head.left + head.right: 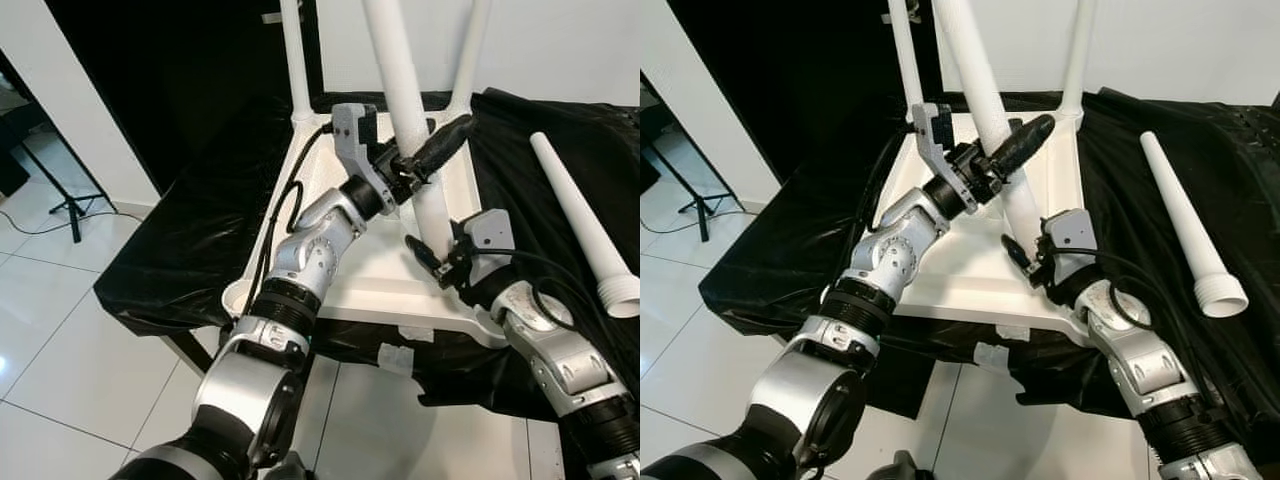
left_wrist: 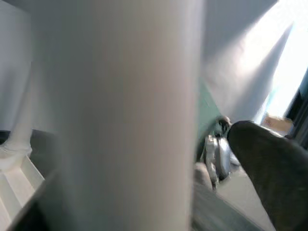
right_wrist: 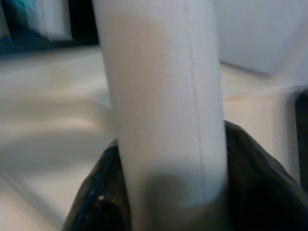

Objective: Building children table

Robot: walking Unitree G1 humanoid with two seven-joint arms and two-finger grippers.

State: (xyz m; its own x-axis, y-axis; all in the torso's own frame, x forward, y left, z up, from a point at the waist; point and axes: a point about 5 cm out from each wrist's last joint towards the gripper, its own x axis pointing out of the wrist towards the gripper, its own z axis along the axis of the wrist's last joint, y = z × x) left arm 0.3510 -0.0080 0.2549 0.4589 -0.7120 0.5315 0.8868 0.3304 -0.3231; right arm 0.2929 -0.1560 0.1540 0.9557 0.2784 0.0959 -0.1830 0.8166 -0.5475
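Jaws of the left gripper [image 1: 420, 160] stand open around the tilted white table leg [image 1: 405, 100] midway up; lower down, the right gripper [image 1: 435, 262] clamps the same leg near its foot, holding it above the upturned tabletop [image 1: 330, 290]. Two rear legs [image 1: 293, 60] already stand. Beyond the right gripper, one loose leg [image 1: 580, 220] lies on the black cloth [image 1: 180, 240], unfitted.

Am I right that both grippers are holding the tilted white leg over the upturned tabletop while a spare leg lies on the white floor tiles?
Not quite: the spare leg lies on the black cloth, not the floor, as the left eye view shows. Only the right gripper holds the tilted leg over the tabletop; the left gripper is open around it.
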